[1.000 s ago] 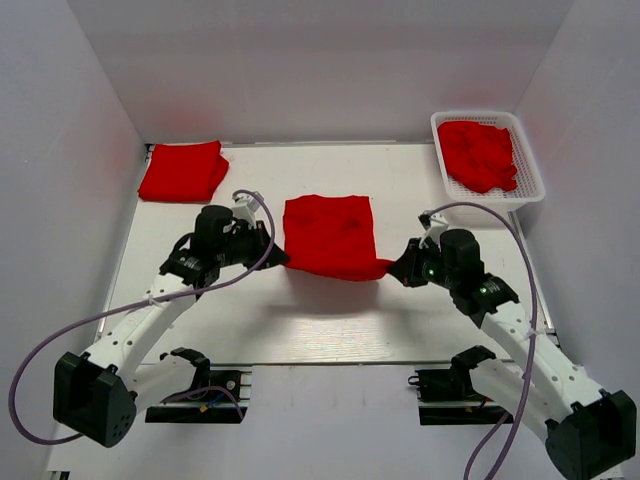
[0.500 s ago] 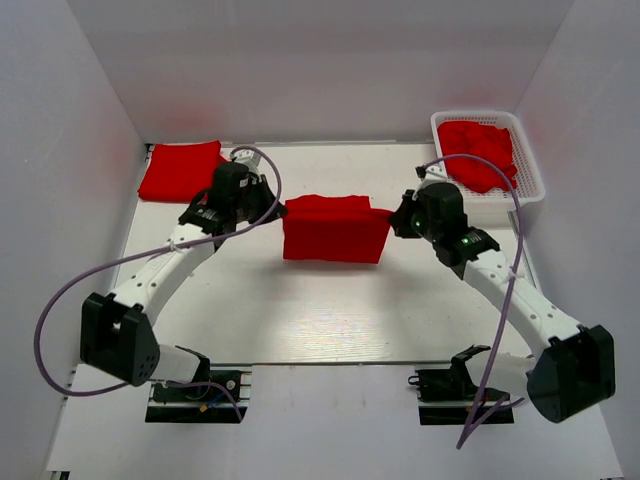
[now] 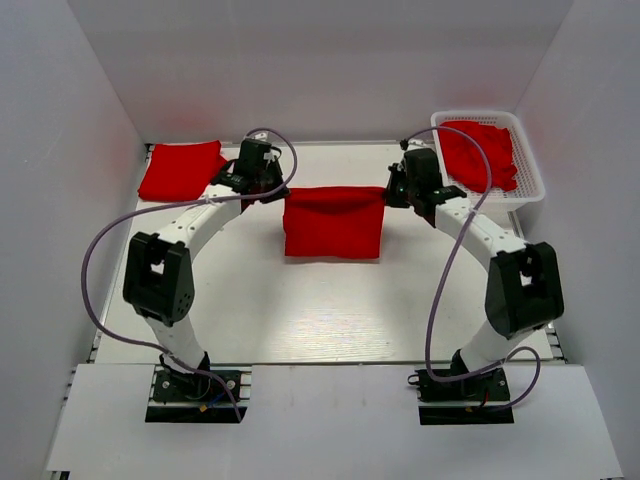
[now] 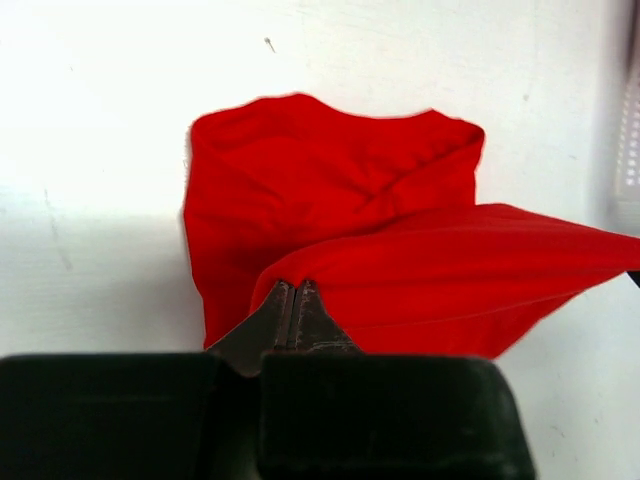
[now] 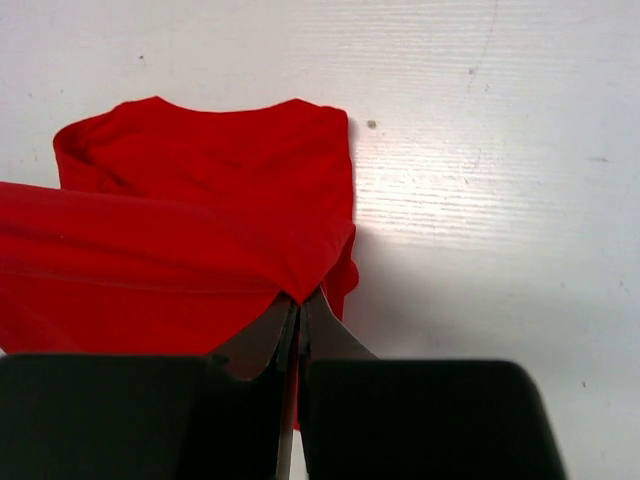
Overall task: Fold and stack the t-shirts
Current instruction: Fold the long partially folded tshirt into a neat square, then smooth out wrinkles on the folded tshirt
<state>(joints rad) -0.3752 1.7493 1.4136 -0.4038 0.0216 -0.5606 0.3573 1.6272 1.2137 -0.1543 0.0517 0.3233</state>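
My left hand [image 4: 295,292] is pinched shut on one upper corner of the t-shirt [image 3: 333,222], and my right hand [image 5: 298,302] is clamped on the other. The cloth stretches between them at the centre of the top view, its lower part draped onto the tabletop [image 3: 320,310]. A folded t-shirt [image 3: 182,170] lies at upper left, well apart. Crumpled t-shirts [image 3: 478,152] fill the white basket [image 3: 532,165] at upper right.
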